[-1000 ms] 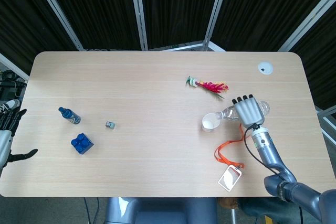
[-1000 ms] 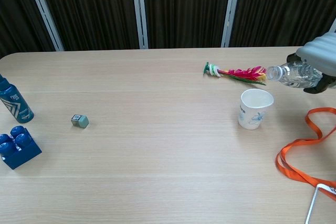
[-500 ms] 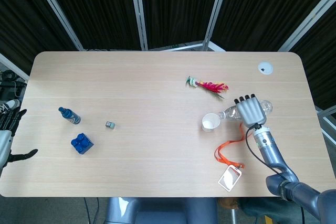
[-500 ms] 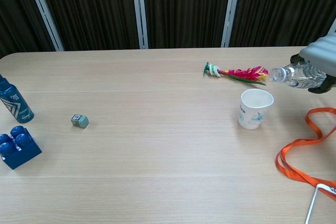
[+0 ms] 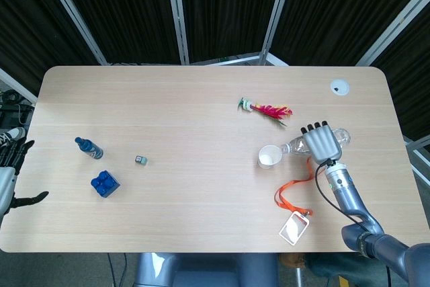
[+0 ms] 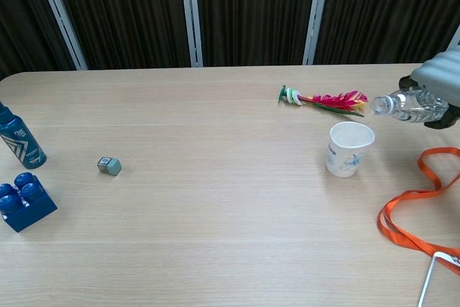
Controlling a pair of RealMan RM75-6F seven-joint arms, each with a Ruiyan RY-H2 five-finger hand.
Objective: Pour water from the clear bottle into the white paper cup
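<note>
Right hand wraps the clear bottle, ribbed plastic, tipped nearly level above the table, its neck pointing at the white paper cup just beside it. Feathery red shuttlecock lies behind the cup; orange lanyard loops nearby. Far off: blue bottle, blue brick, small grey cube. Left hand hangs spread past the table edge.

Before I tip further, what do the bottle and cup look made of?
Clear bottle, held by the right hand: likely thin glossy plastic; the table shows through it. White paper cup: seemingly matte paper, opaque with a faint blue print.
</note>
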